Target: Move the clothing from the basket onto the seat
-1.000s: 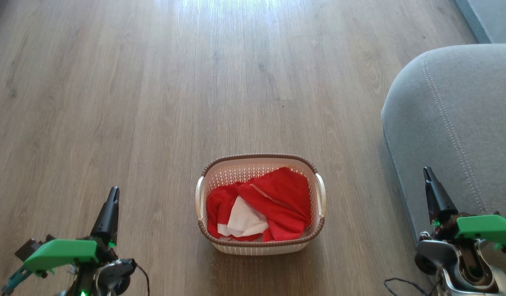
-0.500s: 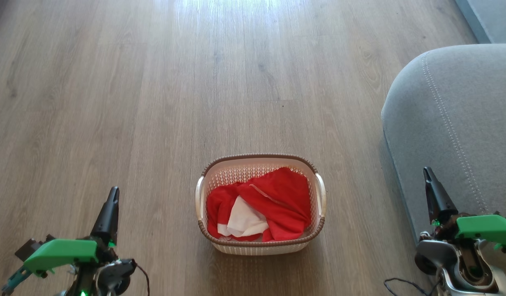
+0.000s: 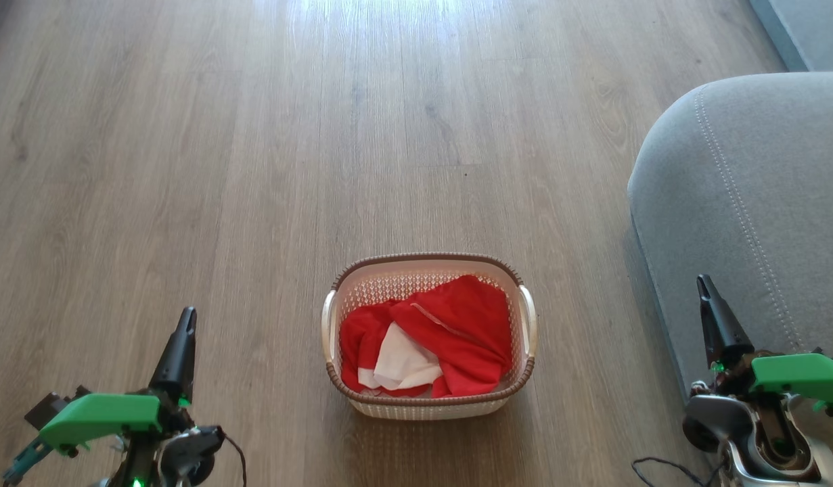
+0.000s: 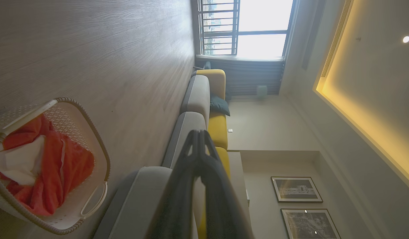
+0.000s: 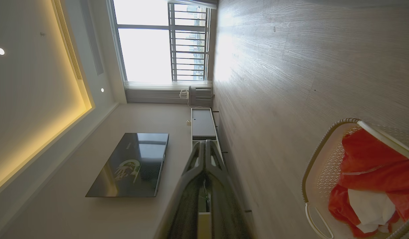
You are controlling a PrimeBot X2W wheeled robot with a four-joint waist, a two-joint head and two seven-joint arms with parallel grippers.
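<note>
The cream basket (image 3: 426,265) with a brown rim stands on the floor at the centre of the head view, and it holds the red clothing (image 3: 460,331) with a white panel. The grey seat (image 3: 748,203) rises at the right edge. My left gripper (image 3: 185,316) hangs shut at the lower left, well apart from the basket. My right gripper (image 3: 702,283) is shut at the lower right, in front of the seat's side. The basket (image 4: 91,122) and clothing (image 4: 54,166) appear low on the left of the left wrist view, and the basket (image 5: 319,156) with clothing (image 5: 367,156) low right in the right wrist view.
Wooden floor (image 3: 321,135) stretches out beyond the basket. A long sofa with yellow backs (image 4: 217,126) runs toward a bright window. The right wrist view holds a dark television (image 5: 131,166) and a low cabinet (image 5: 202,122) along the wall. A black cable (image 3: 660,470) trails near my right arm.
</note>
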